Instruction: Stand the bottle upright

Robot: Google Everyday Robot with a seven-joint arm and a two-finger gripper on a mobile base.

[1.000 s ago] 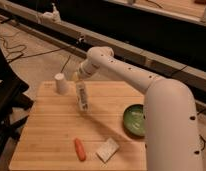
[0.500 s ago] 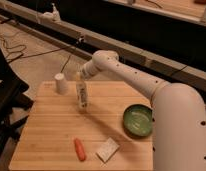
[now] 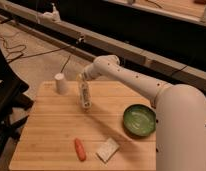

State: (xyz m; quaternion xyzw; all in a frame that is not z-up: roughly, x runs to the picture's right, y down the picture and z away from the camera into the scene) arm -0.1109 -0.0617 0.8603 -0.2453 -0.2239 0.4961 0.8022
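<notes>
Worktop (image 3: 51, 140), pale wood, with: tool (image 3: 85, 96), pointing down toward the rear left, contact with the boards unclear, shut and empty, on a white arm (image 3: 141, 85) reaching in from the right; white paper cup (image 3: 60, 82) just left of it; green bowl (image 3: 139, 120) at right; orange carrot piece (image 3: 80, 149) and white block (image 3: 107, 150) near the front edge

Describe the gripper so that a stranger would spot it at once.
Find the wooden table and look at the back, just right of the white paper cup. The gripper is there, pointing down, shut: slender, unlike the squat cup.
</notes>
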